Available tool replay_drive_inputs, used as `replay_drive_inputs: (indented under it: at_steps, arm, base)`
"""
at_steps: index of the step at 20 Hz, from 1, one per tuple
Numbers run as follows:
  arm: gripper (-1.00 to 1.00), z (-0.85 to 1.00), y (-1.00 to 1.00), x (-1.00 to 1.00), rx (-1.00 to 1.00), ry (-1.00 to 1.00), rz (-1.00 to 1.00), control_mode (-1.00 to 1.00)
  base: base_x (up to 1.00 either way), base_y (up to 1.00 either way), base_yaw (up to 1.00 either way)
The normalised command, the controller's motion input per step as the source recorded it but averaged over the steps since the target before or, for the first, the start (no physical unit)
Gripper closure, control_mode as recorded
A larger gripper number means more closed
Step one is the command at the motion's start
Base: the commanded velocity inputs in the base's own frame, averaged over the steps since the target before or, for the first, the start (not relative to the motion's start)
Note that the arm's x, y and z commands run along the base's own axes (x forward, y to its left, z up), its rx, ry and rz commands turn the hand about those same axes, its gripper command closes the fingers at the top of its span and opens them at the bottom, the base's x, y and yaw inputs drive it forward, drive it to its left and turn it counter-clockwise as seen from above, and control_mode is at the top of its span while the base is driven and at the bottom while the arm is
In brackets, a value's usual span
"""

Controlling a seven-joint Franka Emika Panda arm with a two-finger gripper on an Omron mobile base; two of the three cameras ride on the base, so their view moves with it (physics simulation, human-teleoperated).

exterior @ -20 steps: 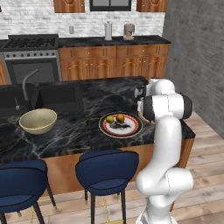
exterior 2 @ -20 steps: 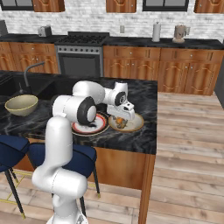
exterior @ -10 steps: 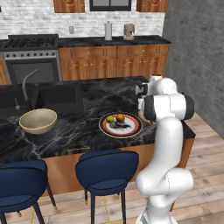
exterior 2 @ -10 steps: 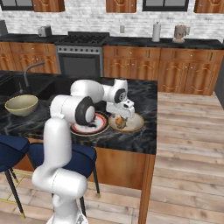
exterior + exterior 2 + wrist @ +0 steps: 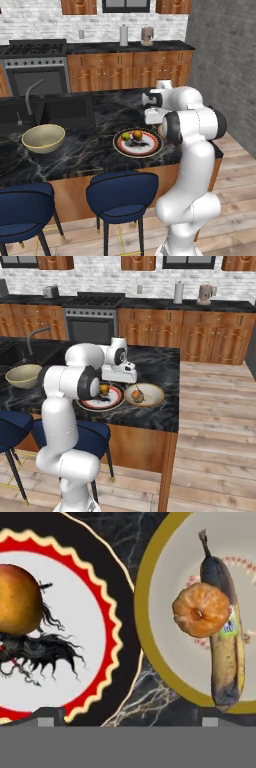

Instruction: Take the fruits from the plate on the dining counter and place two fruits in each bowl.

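Looking down from the hand view, the shallow off-white bowl [image 5: 165, 662] fills the right of the frame and already holds two fruits: a round orange one [image 5: 201, 609] resting against a brownish elongated one [image 5: 224, 637]. That bowl looks finished, by my reading. At the left of the same frame lies the plate [image 5: 97, 637] with an orange-yellow fruit [image 5: 17, 600] on its face.

Both finger tips of the gripper [image 5: 127, 716] show as small dark stubs at the bottom corners of that view, set wide apart, with nothing between them; it appears fully spread and empty, hanging over the black dining counter [image 5: 131, 547] between plate and bowl.

Farther off, in the left base view, the plate near frame centre carries two fruits, one orange and a yellow-green one [image 5: 125, 135] just beside it. The deep cream bowl [image 5: 43, 138] sits well apart at the left of the frame and seems empty. So about half the job remains: both plate fruits must go there.
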Motion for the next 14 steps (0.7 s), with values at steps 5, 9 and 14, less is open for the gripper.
replay_drive_inputs:
  at_steps: [5, 9, 14]
  arm:
    - [-1.0, 0.08, 0.58, -0.14, 0.01, 0.0, 0.3, -1.0]
    - [-1.0, -0.07, 0.2, -0.04, 0.14, -0.19, 0.29, -1.0]
    - [-1.0, -0.18, 0.2, 0.0, 0.14, -0.15, 0.31, -1.0]
  base:
    - [0.0, 0.0, 0.0]
    - [0.0, 0.0, 0.0]
    - [0.0, 0.0, 0.0]
